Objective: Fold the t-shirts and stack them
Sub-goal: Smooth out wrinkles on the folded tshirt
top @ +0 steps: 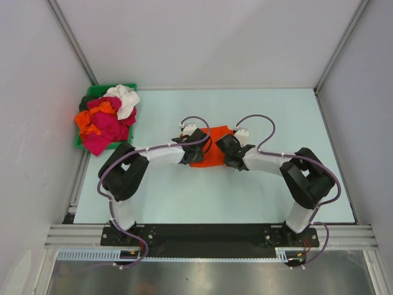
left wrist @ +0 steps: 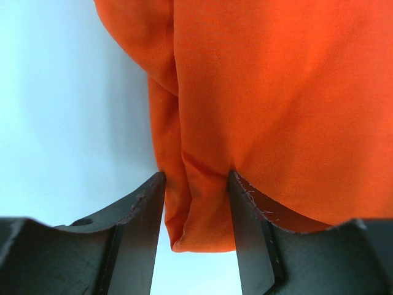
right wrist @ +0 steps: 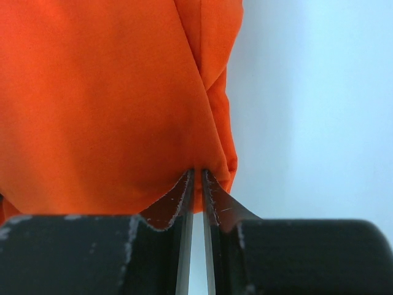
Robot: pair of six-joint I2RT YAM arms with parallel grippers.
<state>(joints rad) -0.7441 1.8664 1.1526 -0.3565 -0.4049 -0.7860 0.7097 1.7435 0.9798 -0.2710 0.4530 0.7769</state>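
A bright orange t-shirt (top: 213, 158) lies folded into a small block at the middle of the table, between my two grippers. My left gripper (top: 195, 142) is at its left edge. In the left wrist view its jaws (left wrist: 196, 176) stand apart, straddling a loose folded corner of the orange t-shirt (left wrist: 276, 104). My right gripper (top: 228, 149) is at the right edge. In the right wrist view its jaws (right wrist: 198, 172) are nearly together, pinching the hem of the orange t-shirt (right wrist: 104, 98). More t-shirts (top: 105, 121) in crimson, orange and white are heaped at the back left.
The heap of shirts fills a green bin (top: 93, 92) in the table's far left corner. The pale table (top: 288, 123) is fenced by grey walls and metal posts. Purple cables loop above both wrists.
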